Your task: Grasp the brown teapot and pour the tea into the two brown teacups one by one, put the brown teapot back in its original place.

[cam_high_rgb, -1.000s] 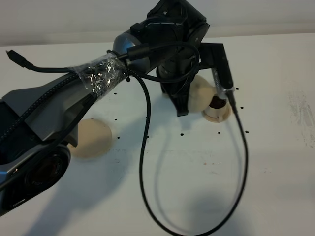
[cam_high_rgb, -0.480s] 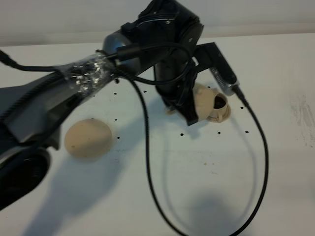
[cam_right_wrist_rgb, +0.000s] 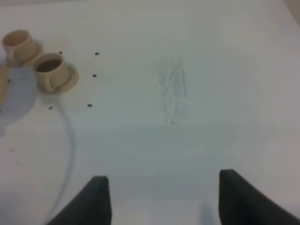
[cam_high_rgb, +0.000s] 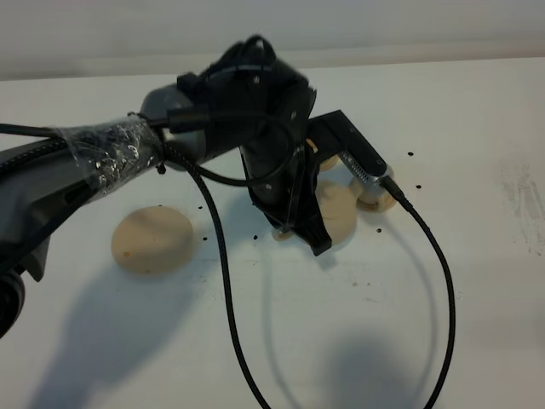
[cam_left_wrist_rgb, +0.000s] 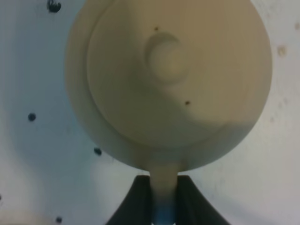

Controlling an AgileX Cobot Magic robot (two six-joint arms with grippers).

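The brown teapot (cam_high_rgb: pixel 339 211) hangs above the table in my left gripper (cam_high_rgb: pixel 308 232), just in front of the two brown teacups. In the left wrist view the teapot (cam_left_wrist_rgb: pixel 168 79) is seen from above, lid knob up, with its handle pinched between the gripper's (cam_left_wrist_rgb: pixel 164 187) jaws. One teacup (cam_high_rgb: pixel 373 198) and the other (cam_high_rgb: pixel 326 162) are mostly hidden behind the arm. The right wrist view shows both on their saucers: the nearer cup (cam_right_wrist_rgb: pixel 50 71) holds dark tea, the farther cup (cam_right_wrist_rgb: pixel 18 44) stands behind it. The round coaster (cam_high_rgb: pixel 153 240) lies bare at the left. My right gripper (cam_right_wrist_rgb: pixel 164 199) is open and empty.
A black cable (cam_high_rgb: pixel 444 281) loops from the left wrist over the table's front right. Small dark specks (cam_high_rgb: pixel 411 154) dot the table around the cups. A grey scuffed patch (cam_right_wrist_rgb: pixel 172 93) marks the table at the right.
The left arm has swung down and toward the front left with the teapot, away from above the right teacup. The cups and the coaster have not moved.
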